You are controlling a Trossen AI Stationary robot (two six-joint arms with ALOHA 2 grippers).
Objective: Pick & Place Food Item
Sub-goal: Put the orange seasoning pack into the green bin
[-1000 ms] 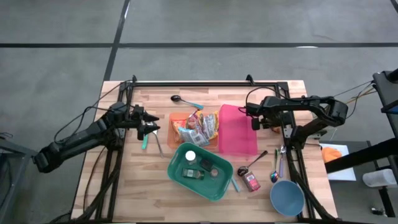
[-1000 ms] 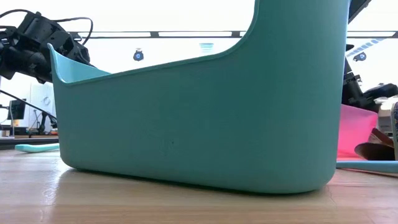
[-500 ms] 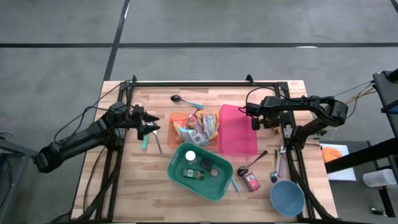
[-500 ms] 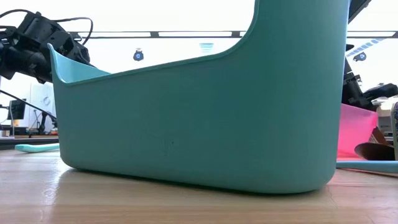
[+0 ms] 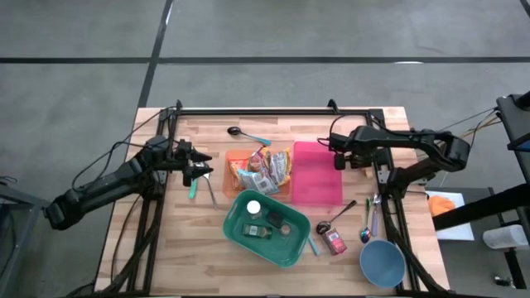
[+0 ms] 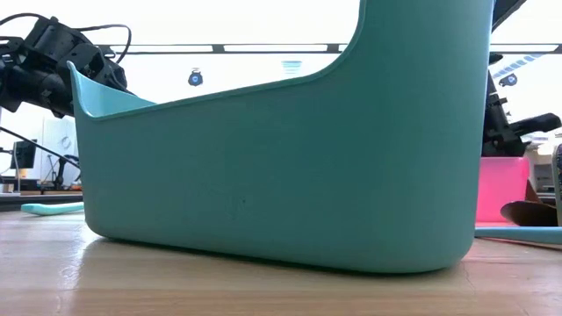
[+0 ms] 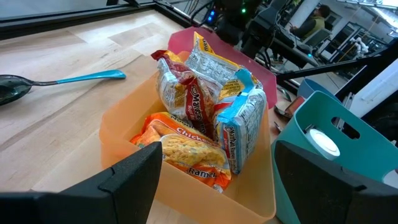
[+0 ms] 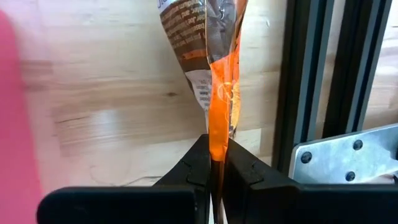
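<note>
The counter is pale wood planking edged by a black metal frame. On it, from the high view, sit a glossy pink rectangular tray, a teal plastic bin with rounded corners, and an orange tub packed with crinkled foil noodle packets. A round blue bowl stands near the front right corner, and a spoon with a teal handle lies by the back rail.

The right tool is pinched tight on the thin edge of a snack packet, brown and orange, shiny film; only the right wrist view shows this, with the packet hanging over bare wood beside the frame, just off the pink tray. The left tool stands wide, idle left of the orange tub.

The low view is mostly filled by the bin's smooth teal wall. The left wrist view shows the packets' print and wrinkles.
</note>
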